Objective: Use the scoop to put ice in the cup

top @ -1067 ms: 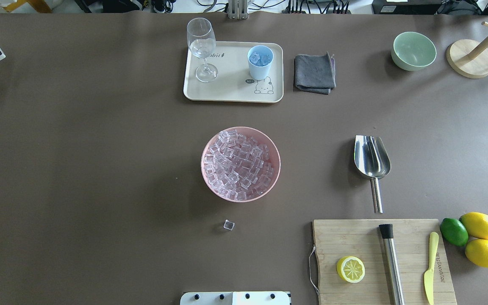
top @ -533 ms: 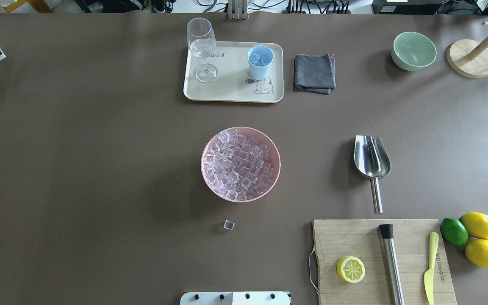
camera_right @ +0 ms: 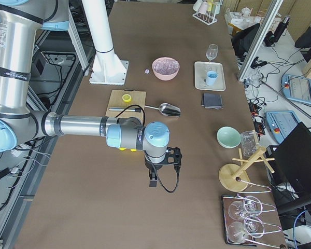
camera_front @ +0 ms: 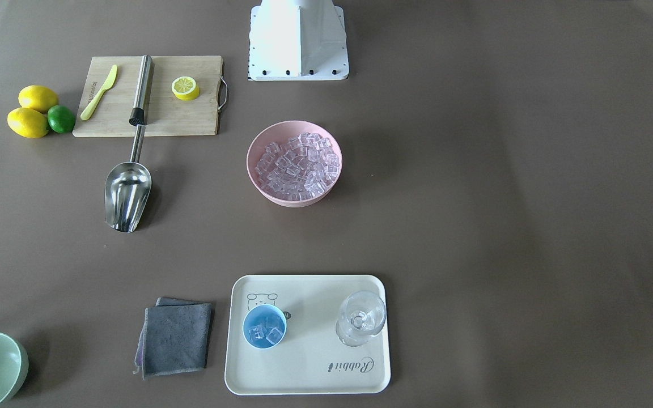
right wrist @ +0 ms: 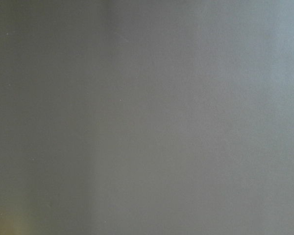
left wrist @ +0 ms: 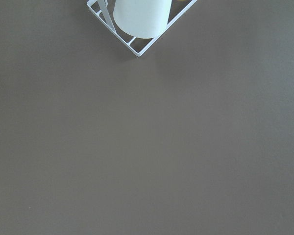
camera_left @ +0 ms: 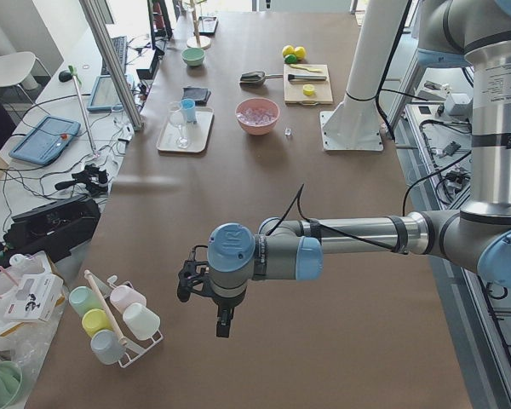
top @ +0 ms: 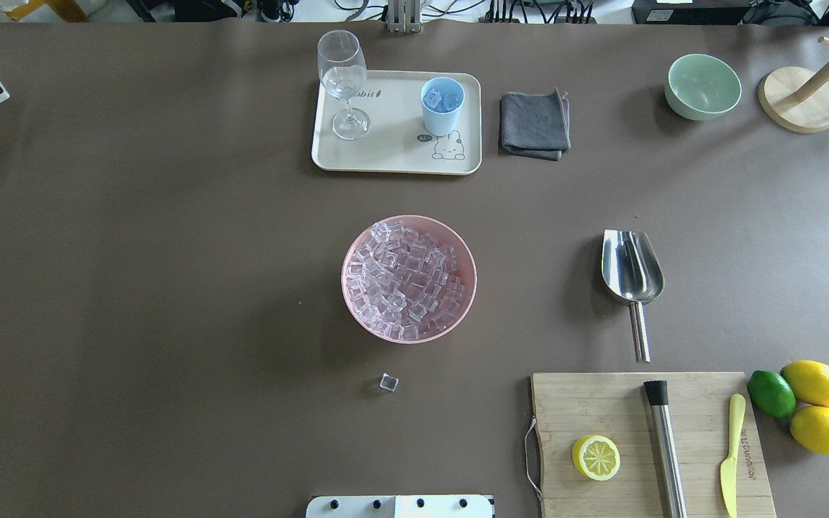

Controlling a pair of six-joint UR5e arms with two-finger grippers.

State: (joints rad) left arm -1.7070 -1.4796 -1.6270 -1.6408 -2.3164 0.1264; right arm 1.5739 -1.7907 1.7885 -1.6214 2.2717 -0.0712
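The ice [top: 409, 279] fills a pink bowl [top: 353, 252] at mid-table; one loose cube [top: 388, 383] lies on the table in front of it. The light-blue cup [top: 442, 106] stands on a cream tray [top: 393, 155] and holds a few cubes [camera_front: 264, 332]. The steel scoop [top: 631, 273] lies empty on the table to the right, handle toward the robot. My left gripper [camera_left: 187, 284] shows only in the exterior left view, far off near a cup rack. My right gripper [camera_right: 153, 172] shows only in the exterior right view, far from the scoop. I cannot tell whether either is open.
A stemmed glass [top: 342, 79] shares the tray. A grey cloth [top: 535, 124] and pale-green bowl [top: 702, 86] lie beyond the scoop. A cutting board [top: 587, 403] carries a lemon half [top: 595, 457], a steel cylinder [top: 665, 446] and a yellow knife [top: 730, 453]. Lemons [top: 815, 383] and a lime [top: 771, 393] sit beside it.
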